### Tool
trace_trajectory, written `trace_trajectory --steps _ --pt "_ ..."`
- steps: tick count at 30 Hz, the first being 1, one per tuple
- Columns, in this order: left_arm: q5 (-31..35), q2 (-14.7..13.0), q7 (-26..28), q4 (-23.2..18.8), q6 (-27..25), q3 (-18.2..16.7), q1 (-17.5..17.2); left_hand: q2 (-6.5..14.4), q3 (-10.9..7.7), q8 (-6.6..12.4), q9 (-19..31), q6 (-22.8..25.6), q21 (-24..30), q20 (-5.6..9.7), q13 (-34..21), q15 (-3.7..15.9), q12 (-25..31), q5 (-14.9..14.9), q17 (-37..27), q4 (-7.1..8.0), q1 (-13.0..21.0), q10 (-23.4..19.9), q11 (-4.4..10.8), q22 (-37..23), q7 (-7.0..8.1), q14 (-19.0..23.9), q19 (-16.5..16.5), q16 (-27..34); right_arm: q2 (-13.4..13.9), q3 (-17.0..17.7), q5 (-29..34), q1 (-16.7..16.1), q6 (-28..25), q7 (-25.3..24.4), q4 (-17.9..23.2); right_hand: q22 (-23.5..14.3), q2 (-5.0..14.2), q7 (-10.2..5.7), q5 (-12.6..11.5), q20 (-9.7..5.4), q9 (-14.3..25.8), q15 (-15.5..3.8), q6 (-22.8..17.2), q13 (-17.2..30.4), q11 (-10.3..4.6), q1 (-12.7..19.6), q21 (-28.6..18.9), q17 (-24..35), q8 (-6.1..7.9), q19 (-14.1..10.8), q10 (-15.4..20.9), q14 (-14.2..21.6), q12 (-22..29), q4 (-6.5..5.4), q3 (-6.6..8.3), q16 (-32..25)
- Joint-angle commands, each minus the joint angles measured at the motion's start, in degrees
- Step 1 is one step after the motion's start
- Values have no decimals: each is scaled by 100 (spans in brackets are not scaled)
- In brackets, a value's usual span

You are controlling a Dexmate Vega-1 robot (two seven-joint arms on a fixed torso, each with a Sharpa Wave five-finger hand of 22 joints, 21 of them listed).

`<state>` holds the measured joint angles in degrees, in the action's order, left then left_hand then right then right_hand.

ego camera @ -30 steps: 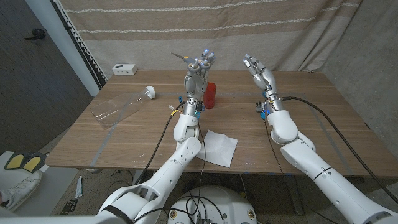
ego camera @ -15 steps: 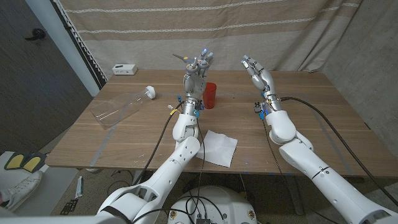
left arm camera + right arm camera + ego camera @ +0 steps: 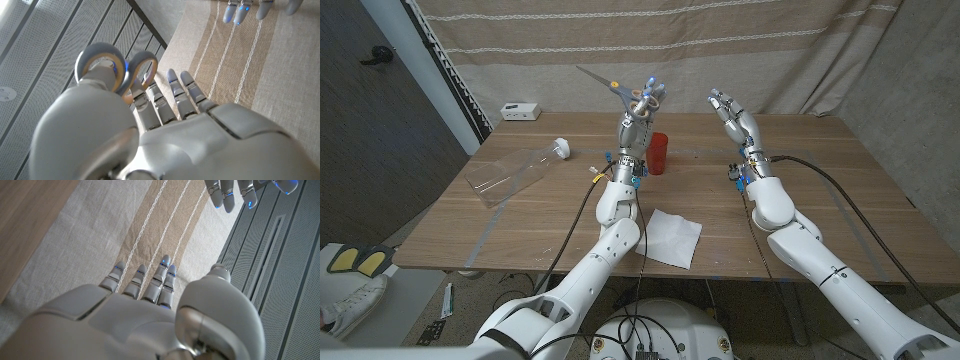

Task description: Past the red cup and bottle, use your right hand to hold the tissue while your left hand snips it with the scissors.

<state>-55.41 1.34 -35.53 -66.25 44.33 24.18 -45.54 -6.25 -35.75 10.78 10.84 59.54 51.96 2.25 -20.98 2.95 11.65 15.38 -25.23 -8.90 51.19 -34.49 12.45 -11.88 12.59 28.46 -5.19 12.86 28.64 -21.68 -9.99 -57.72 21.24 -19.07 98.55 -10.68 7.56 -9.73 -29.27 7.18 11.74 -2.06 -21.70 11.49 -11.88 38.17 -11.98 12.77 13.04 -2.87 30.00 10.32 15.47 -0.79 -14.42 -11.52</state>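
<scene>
Holding the scissors aloft, the left hand is hovering above the table, its fingers grasping the handle loops; the blades are angling toward 10 o'clock against the curtain. The left wrist view is showing those loops threaded on the fingers. The right hand is hovering at 3 o'clock of the left one, well apart, fingers released and spread, gripping nothing; the right wrist view is showing them extended.

The red cup is standing just behind the left wrist, at 3 o'clock of it. The tissue is lying flat near the table's front edge, at 6 o'clock of the cup, untouched. The clear bottle is lying on its side at 9 o'clock of the cup, well apart. A small white box is sitting at the far left corner.
</scene>
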Motion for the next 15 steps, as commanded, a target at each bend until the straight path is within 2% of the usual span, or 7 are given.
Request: trace_trajectory --steps 1,4,10,11,12,13,15 --pt "49 -66 -197 74 -1 48 61 473 -262 16 40 -369 90 345 20 974 -22 -190 8 203 42 242 -7 -39 1 -120 83 -39 -17 -10 4 28 20 -11 -41 -7 57 -6 -45 20 0 -783 -51 -1 -7 37 -3 9 -13 -32 52 -7 -19 38 -25 -36" --pt "100 -90 -181 59 -20 80 64 770 -381 40 52 -586 130 305 30 969 -7 -329 21 368 -145 360 -6 -34 -8 -203 121 -56 -33 -6 26 26 56 -40 -51 -7 58 -1 -45 19 0 -784 -62 -1 -7 39 -2 7 -9 -30 53 -7 -19 40 -23 -36" --pt "256 -107 70 8 -8 115 37 993 -425 111 55 -611 176 291 26 988 65 -406 31 625 -539 342 -7 -14 -68 -175 141 -9 -33 0 137 7 82 -115 -45 -7 59 -13 -46 15 0 -786 -61 -1 -7 42 -1 4 -12 -32 56 -4 -20 43 -21 -37" --pt "263 -101 32 50 33 117 56 1064 -581 195 51 -544 198 308 -29 1012 307 -398 49 564 -617 -394 9 28 -63 167 79 113 -36 5 134 0 78 -123 -40 -7 60 -16 -46 16 0 -784 -64 -1 -7 42 -1 4 -11 -33 57 -5 -20 43 -20 -37" --pt "304 -83 50 90 110 115 64 1069 -682 239 50 -505 205 349 -43 1028 356 -396 56 506 -664 -675 4 44 -57 447 27 187 -37 10 134 -4 86 -128 -43 -7 60 -19 -46 16 0 -787 -66 -1 -7 43 -1 4 -10 -33 58 -3 -20 44 -20 -38" --pt "366 -71 138 77 171 115 41 1034 -731 284 54 -431 206 351 -49 1027 377 -392 75 459 -682 -818 8 49 -68 498 5 177 -38 14 134 -6 90 -132 -46 -7 60 -19 -46 13 0 -788 -67 -1 -7 44 -2 3 -10 -35 60 -2 -20 45 -19 -38" --pt "423 -60 153 132 276 119 59 994 -931 377 67 -369 198 424 4 1040 513 -365 98 337 -795 -1842 -19 53 -47 908 -87 272 -37 22 133 -10 96 -135 -47 -7 61 -21 -47 11 0 -793 -64 -1 -6 47 -3 2 -12 -38 64 -5 -19 47 -18 -37"
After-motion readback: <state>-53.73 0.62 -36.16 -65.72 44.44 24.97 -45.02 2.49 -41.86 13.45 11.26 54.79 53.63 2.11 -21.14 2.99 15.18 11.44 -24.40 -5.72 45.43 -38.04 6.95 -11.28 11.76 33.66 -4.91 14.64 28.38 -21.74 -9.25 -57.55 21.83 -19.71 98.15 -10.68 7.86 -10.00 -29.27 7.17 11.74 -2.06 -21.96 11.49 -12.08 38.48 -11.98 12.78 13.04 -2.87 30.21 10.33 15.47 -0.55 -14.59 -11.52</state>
